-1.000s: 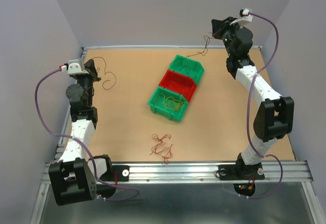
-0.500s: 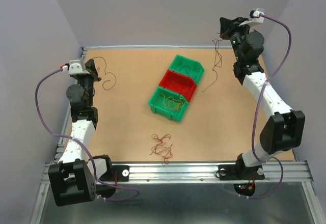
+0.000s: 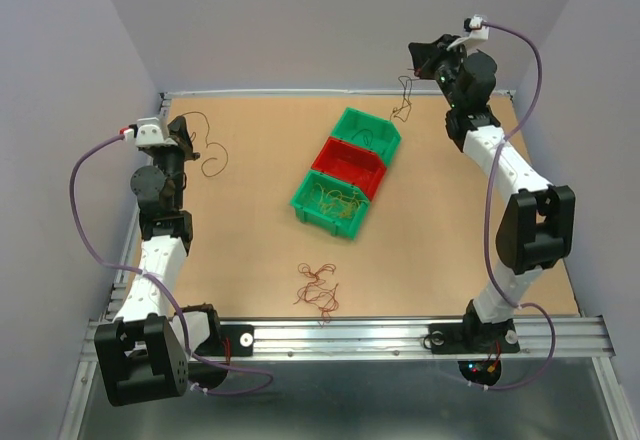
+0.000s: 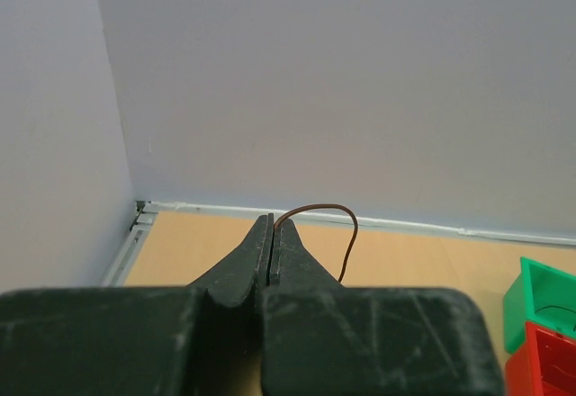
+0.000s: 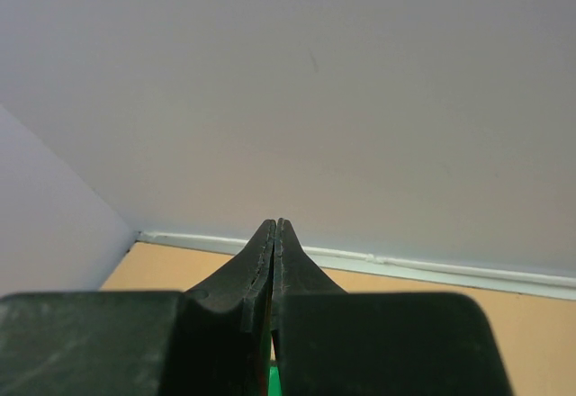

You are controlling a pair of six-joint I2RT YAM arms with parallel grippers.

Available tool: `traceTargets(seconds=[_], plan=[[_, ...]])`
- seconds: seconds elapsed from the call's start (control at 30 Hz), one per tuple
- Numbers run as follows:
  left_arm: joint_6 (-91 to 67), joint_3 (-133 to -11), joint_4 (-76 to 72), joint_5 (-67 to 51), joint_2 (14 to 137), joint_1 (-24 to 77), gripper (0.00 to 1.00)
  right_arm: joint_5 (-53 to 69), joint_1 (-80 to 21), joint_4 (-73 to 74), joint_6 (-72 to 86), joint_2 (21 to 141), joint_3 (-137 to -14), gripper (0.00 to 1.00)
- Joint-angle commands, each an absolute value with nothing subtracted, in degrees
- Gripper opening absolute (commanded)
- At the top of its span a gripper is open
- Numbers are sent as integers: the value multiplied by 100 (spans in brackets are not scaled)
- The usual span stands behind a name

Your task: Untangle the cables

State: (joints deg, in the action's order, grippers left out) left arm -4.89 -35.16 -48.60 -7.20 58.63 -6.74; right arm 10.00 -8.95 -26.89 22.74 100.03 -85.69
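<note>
My left gripper point(image 3: 188, 132) is held up over the far left of the table, shut on a dark brown cable point(image 3: 211, 163) that curls down to the board. In the left wrist view that cable point(image 4: 335, 210) arches out from between the closed fingertips of the left gripper point(image 4: 272, 225). My right gripper point(image 3: 413, 58) is raised at the far right, shut on a thin dark cable point(image 3: 402, 102) that dangles over the far green bin point(image 3: 385, 126). Its jaws point(image 5: 275, 228) are pressed together. A red-brown cable clump point(image 3: 318, 288) lies near the front edge. Yellow-orange cables point(image 3: 333, 200) sit in the near green bin point(image 3: 303, 203).
A red bin point(image 3: 350, 150) stands between the two green bins in a diagonal row at mid-table. The green bin point(image 4: 538, 290) and the red bin point(image 4: 545, 362) show at the right edge of the left wrist view. Walls close off the back and sides.
The right arm swung out to the right with its dangling cable, then came back left; the strand now hangs over the far green bin. The left arm has not moved.
</note>
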Motion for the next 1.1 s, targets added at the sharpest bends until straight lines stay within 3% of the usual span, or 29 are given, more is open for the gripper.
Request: traceTargets(seconds=[0.0, 0.23, 0.6, 1.07], plan=[[-387, -3533, -5133, -694, 5722, -633, 0, 1888, -853, -2979, 2513, 10256, -9289, 1], [-378, -3542, -5107, -703, 5722, -624, 0, 2329, -853, -3620, 2707, 10494, -9431, 1], [-360, -3533, -5080, -738, 5687, -598, 0, 546, -861, -4746, 2066, 9151, -7639, 1], [-343, -3533, -5063, -712, 5678, -598, 0, -115, -861, -4931, 1556, 7910, -6627, 0]])
